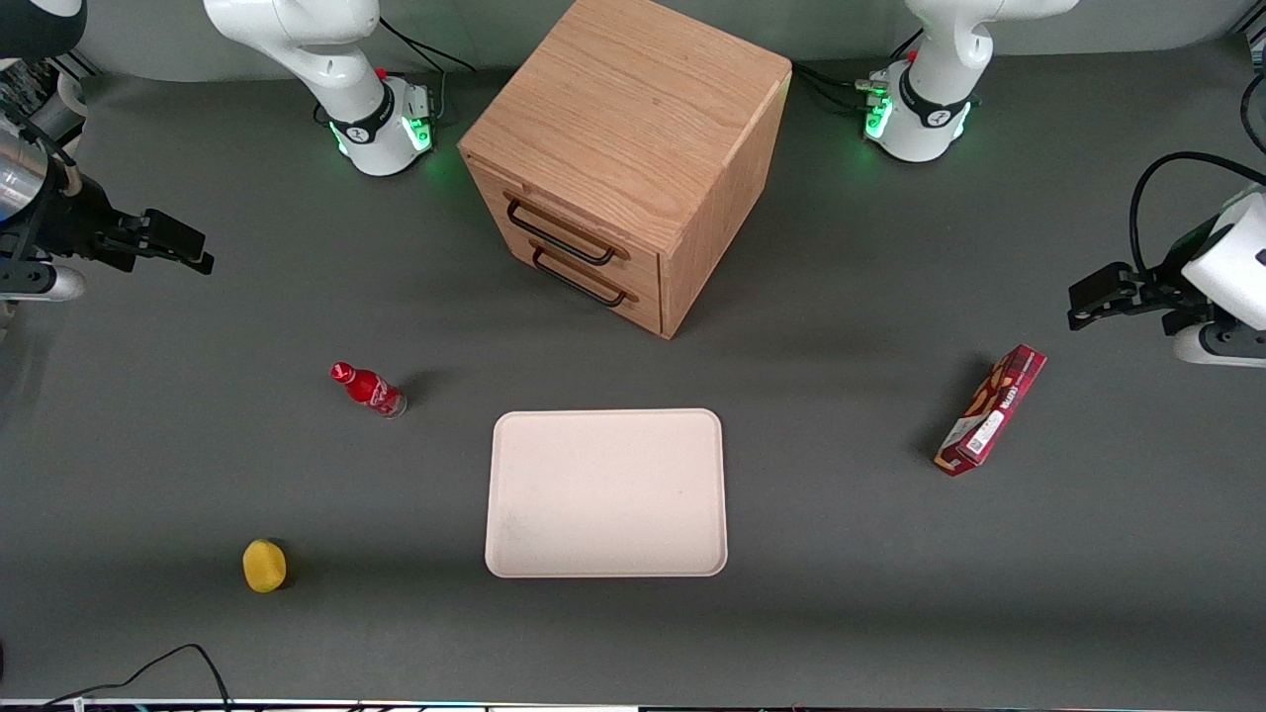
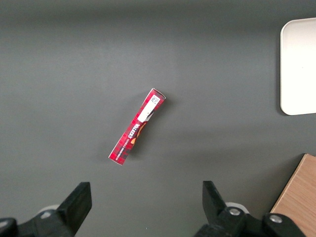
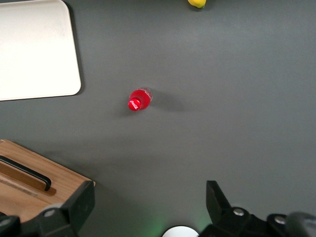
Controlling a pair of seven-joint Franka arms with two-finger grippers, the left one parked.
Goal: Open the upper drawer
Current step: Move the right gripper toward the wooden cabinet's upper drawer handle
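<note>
The oak cabinet (image 1: 633, 109) stands at the middle of the table, far from the front camera. Its upper drawer (image 1: 569, 220) is shut, with a long black bar handle (image 1: 559, 235). The identical lower drawer (image 1: 593, 272) under it is shut too. My right gripper (image 1: 193, 247) hangs open and empty above the table toward the working arm's end, well apart from the cabinet. In the right wrist view the gripper (image 3: 150, 192) is wide open over bare table, and a cabinet corner (image 3: 74, 180) with one black handle (image 3: 29, 173) shows beside one finger.
A red bottle (image 1: 368, 389) stands between gripper and cabinet, nearer the front camera; it also shows in the right wrist view (image 3: 139, 100). A white tray (image 1: 605, 492) lies in front of the cabinet. A yellow object (image 1: 264, 566) sits near the front edge. A red snack box (image 1: 991, 409) lies toward the parked arm's end.
</note>
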